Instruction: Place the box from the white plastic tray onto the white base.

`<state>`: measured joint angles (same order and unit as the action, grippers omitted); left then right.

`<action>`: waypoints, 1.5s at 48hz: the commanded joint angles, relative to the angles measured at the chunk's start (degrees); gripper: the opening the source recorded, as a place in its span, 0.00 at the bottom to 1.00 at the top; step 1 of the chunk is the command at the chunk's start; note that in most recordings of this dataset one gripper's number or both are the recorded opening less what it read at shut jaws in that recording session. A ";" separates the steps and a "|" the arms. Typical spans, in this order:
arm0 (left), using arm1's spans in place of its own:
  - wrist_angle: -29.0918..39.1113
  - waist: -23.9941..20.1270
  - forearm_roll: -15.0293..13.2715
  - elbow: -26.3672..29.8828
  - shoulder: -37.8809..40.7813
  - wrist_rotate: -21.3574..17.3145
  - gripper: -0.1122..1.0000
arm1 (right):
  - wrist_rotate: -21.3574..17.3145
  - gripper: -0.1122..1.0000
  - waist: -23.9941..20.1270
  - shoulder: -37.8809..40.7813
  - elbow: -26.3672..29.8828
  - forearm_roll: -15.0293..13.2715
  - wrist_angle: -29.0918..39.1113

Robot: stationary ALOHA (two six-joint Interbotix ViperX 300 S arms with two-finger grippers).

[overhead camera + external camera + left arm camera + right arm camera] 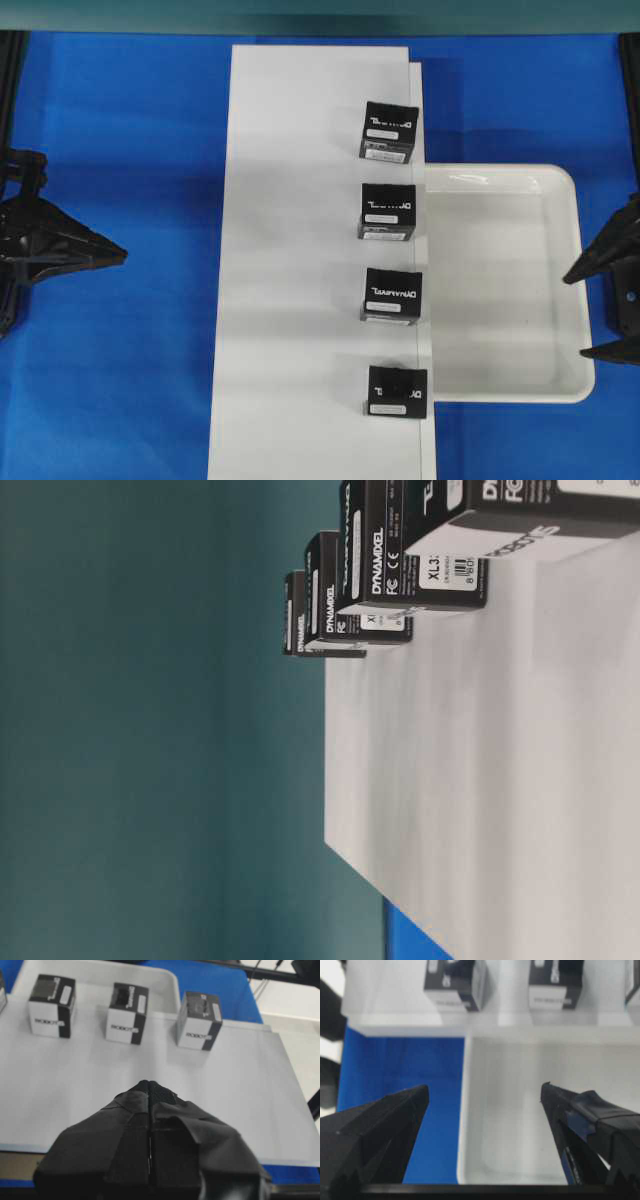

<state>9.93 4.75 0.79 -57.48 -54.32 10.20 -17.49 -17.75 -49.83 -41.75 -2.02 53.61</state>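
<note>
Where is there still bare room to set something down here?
The white plastic tray holds nothing. The white base is bare left of its column of four black boxes, toward the left hand. Its right edge, beside the tray, is crowded.

I see four black cartons lined along the white base, a blue worktop corner below, teal wall behind.

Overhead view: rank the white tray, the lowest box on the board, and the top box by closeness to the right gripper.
From the right gripper:
1. White tray, directly beside it.
2. Lowest box, bottom of the row.
3. Top box, far end of the row.
</note>
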 commanded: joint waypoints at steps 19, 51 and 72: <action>0.70 -0.26 0.35 0.35 -1.23 -0.09 0.03 | 0.09 0.99 0.09 -11.07 -5.45 -5.19 -4.83; 0.44 -0.35 0.35 0.09 -3.60 -0.09 0.03 | 1.93 0.99 0.09 -14.94 -12.48 -5.36 -12.30; -0.09 -0.26 0.26 0.00 -3.52 0.00 0.03 | 3.52 0.99 0.88 -17.23 -13.45 -5.36 -12.04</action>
<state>10.46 4.48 0.97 -58.10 -58.27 10.20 -14.15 -17.31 -66.71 -55.28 -7.21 41.84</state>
